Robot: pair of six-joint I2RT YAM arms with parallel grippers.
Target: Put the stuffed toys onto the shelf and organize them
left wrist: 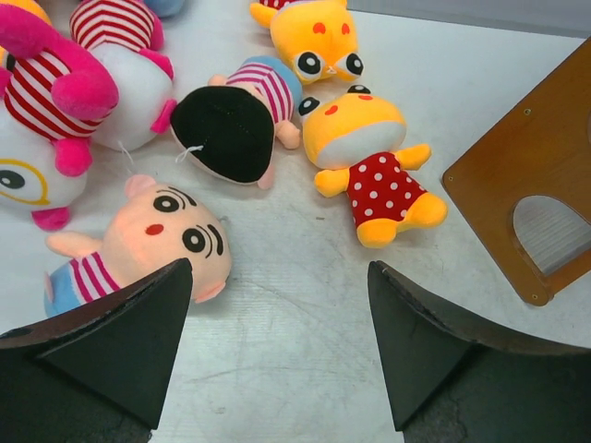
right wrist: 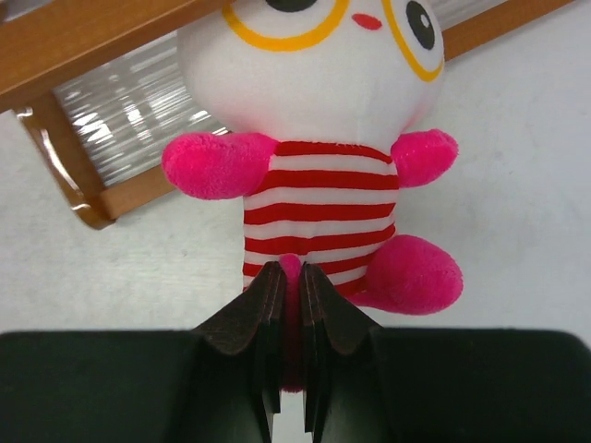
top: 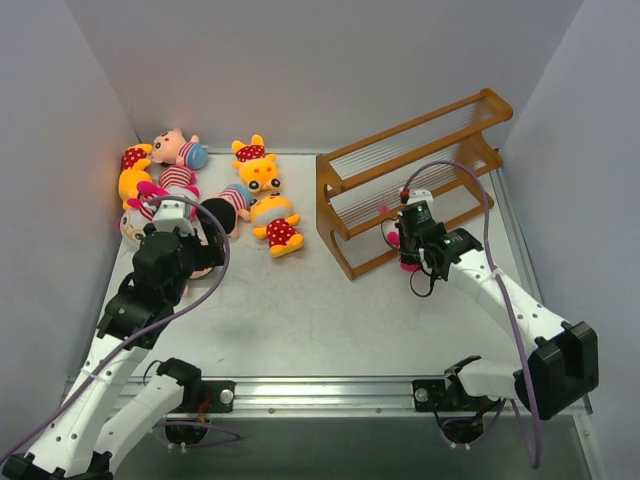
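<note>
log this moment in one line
left gripper: open, near boy doll | right gripper: shut on magenta-limbed doll, at shelf front

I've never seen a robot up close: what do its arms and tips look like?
Both the left arm and right arm have smooth white tube-like segments joined by chunky black joints. A thin purple cable runs along each. The left end effector and right end effector each have two matte black wedge-shaped fingers. A small green light glows near the right wrist.
</note>
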